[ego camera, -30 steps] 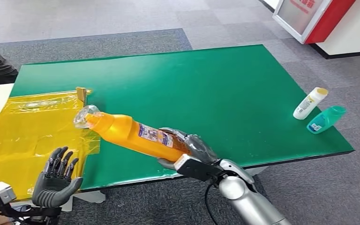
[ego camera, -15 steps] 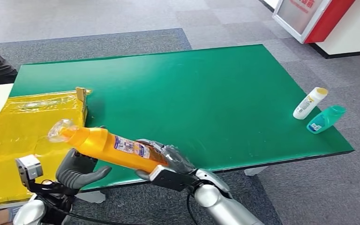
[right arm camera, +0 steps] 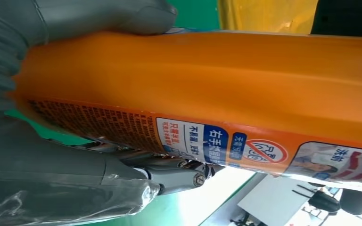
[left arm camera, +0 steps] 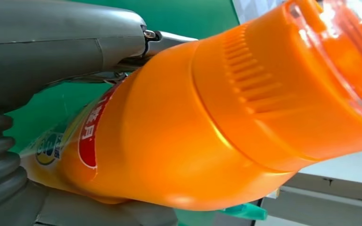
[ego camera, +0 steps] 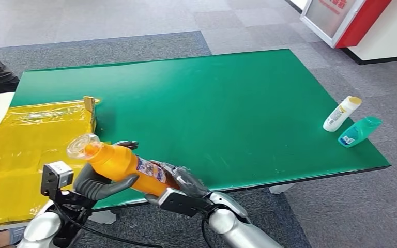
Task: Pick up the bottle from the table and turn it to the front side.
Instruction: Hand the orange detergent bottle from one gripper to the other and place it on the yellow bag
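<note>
Orange bottle sits gripped by both the left hand and right hand off the table edge (smooth plastic); mistimed release risks slipping.

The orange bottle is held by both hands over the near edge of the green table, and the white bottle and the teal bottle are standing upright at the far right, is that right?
Yes. The head view shows the white bottle and teal bottle standing upright. The rest holds: the left hand and right hand hold the orange bottle over the green table's near edge.
</note>
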